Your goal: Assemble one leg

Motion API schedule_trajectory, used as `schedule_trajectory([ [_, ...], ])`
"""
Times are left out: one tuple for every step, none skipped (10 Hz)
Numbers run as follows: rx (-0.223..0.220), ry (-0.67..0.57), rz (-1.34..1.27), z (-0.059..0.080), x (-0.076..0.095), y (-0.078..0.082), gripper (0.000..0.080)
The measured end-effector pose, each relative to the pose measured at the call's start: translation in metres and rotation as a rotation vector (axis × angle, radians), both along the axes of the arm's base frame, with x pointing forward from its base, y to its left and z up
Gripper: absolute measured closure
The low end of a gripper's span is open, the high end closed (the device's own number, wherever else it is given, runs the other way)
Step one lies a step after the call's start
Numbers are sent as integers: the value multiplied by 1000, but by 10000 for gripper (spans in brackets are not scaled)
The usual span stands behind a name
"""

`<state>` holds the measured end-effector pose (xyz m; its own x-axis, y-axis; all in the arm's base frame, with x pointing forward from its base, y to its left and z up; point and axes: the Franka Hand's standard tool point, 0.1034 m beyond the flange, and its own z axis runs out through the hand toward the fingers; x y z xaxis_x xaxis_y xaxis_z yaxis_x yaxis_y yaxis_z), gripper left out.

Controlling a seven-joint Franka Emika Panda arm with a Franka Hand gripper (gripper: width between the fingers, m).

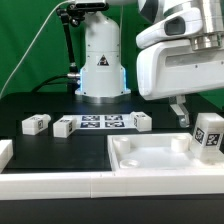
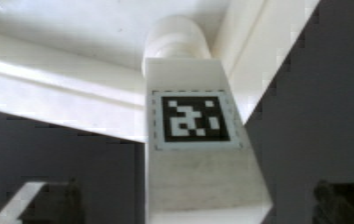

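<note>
A leg [image 1: 208, 135], a small white block with a black-and-white tag, stands upright at the near right corner of the large white tray [image 1: 150, 158] on the exterior view's right. In the wrist view this leg [image 2: 195, 120] runs up the middle with its tag facing the camera and its far end at the tray's raised rim [image 2: 49, 75]. My gripper [image 1: 185, 113] hangs just over it. The dark fingertips [image 2: 32, 203] stand wide apart on both sides of the leg with gaps, so my gripper [image 2: 188, 208] is open and holds nothing.
Three more tagged white legs [image 1: 35, 124], [image 1: 63, 128], [image 1: 140, 121] lie on the black table beside the marker board [image 1: 100, 123]. The robot base [image 1: 100, 60] stands behind them. A white block [image 1: 5, 152] sits at the exterior view's left edge.
</note>
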<state>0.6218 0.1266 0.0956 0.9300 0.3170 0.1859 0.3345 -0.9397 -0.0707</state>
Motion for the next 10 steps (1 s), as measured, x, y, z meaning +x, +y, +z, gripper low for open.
schedule_trajectory([
  [-8,81,9,0,-3,1,151],
  [-23,195,24,0,-6,2,151],
  [-13,116,19,3,13,0,151],
  [-12,101,8,1,12,-4,151],
  [-7,64,-18,2,18,-7,151],
  [-5,25,-31,2,21,-10,151],
  [-5,9,-31,0,20,-11,151],
  [-5,6,-31,-2,18,-11,151],
  [-5,6,-31,-1,19,-11,272],
  [-5,6,-31,-2,19,-11,423],
])
